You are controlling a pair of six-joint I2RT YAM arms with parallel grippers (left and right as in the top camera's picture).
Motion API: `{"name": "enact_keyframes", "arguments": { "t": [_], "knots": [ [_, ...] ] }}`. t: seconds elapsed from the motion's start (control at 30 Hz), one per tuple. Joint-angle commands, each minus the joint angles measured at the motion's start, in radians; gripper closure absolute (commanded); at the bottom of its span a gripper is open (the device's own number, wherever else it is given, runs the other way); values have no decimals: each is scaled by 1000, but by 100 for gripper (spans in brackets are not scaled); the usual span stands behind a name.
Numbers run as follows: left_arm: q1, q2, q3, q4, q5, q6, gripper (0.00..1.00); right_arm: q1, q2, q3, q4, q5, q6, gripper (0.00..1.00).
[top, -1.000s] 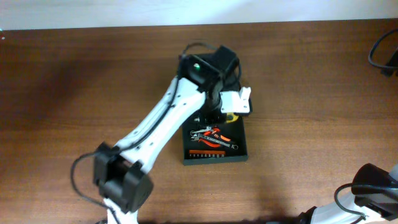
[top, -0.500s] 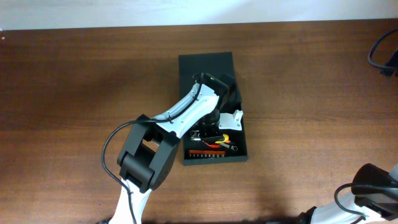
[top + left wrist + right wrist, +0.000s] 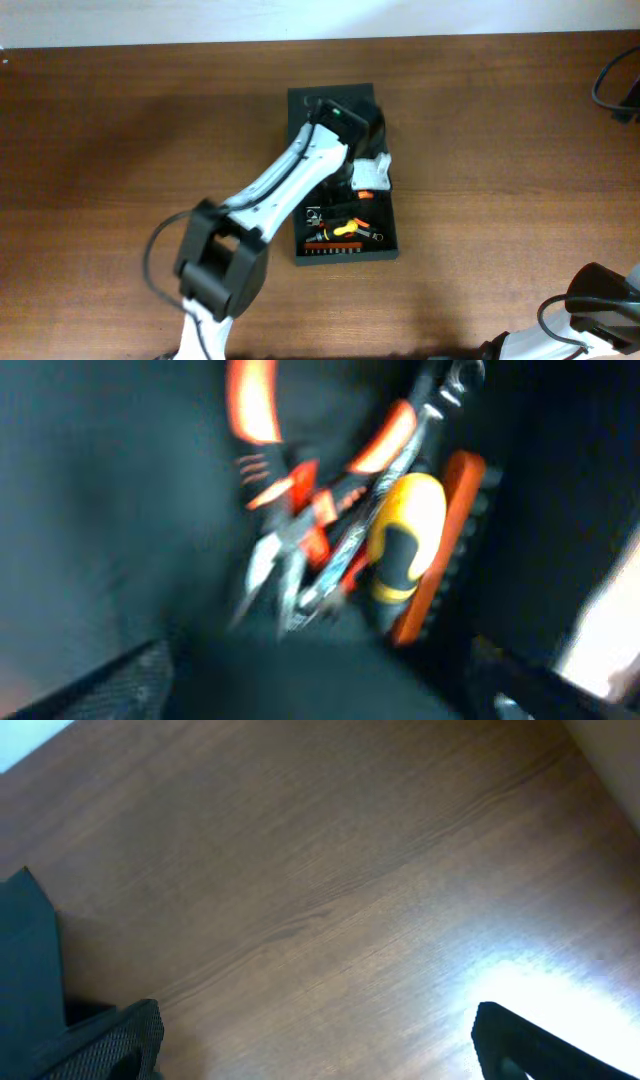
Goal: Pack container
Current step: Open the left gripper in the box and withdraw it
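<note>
The container is a dark shallow box in the middle of the table, its flap lid lying open at the far end. Inside lie orange-handled pliers, a yellow-handled screwdriver, an orange bit strip and a wrench. My left gripper hovers over the box's middle, open, with nothing between its fingers. The left wrist view is blurred. My right gripper stands open over bare wood, away from the box.
The brown wooden table stretches wide to the left and right of the box. A black cable loops at the far right edge. Part of the right arm sits at the near right corner.
My left gripper has opened and come down lower over the box. The yellow-handled screwdriver it carried now lies among the tools. The right arm has not moved.
</note>
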Motion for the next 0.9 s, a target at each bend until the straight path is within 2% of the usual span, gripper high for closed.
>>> {"name": "enact_keyframes", "arguments": {
  "t": [0.0, 0.13, 0.2, 0.23, 0.3, 0.4, 0.43, 0.47, 0.5, 0.53, 0.6, 0.63, 0.67, 0.7, 0.77, 0.8, 0.87],
  "knots": [
    [37, -207, 49, -10, -98, -81, 1, -3, 6, -2, 3, -116, -6, 1],
    [139, -327, 49, -10, -90, -187, 1, -1, 6, -2, -5, -273, -113, 3],
    [214, -367, 49, -10, -43, -215, 1, 10, 6, -2, -7, -348, -151, 17],
    [262, -383, 49, -8, 10, -214, 1, 23, 6, -2, -8, -368, -166, 28],
    [367, -398, 49, 2, 143, -214, 1, 61, 8, -2, -10, -368, -168, 44],
    [498, -390, 48, 9, 330, -214, 1, 129, 21, -2, -13, -367, -168, 63],
    [540, -382, 47, 10, 388, -214, 0, 160, 32, -2, -12, -367, -168, 67],
    [578, -372, 47, 13, 437, -214, 5, 186, 42, -2, -12, -366, -168, 71],
    [604, -362, 47, 14, 473, -214, 16, 217, 59, -2, -11, -363, -168, 74],
    [649, -335, 47, 19, 522, -214, 50, 255, 89, -2, -11, -363, -168, 79],
    [675, -299, 47, 21, 540, -214, 65, 297, 137, -2, -8, -364, -168, 89],
    [681, -283, 47, 20, 539, -214, 67, 308, 154, -2, -6, -364, -168, 91],
    [685, -242, 47, 20, 539, -214, 73, 340, 212, -2, 0, -364, -168, 96],
    [685, -222, 47, 21, 542, -214, 78, 354, 243, -2, 1, -364, -168, 96],
    [685, -174, 47, 20, 571, -214, 94, 374, 300, -2, 0, -367, -181, 96],
    [685, -148, 47, 20, 592, -214, 98, 383, 328, -2, 0, -369, -187, 96],
    [685, -99, 47, 20, 631, -214, 98, 399, 386, -2, 1, -369, -188, 96]
  ]
}}
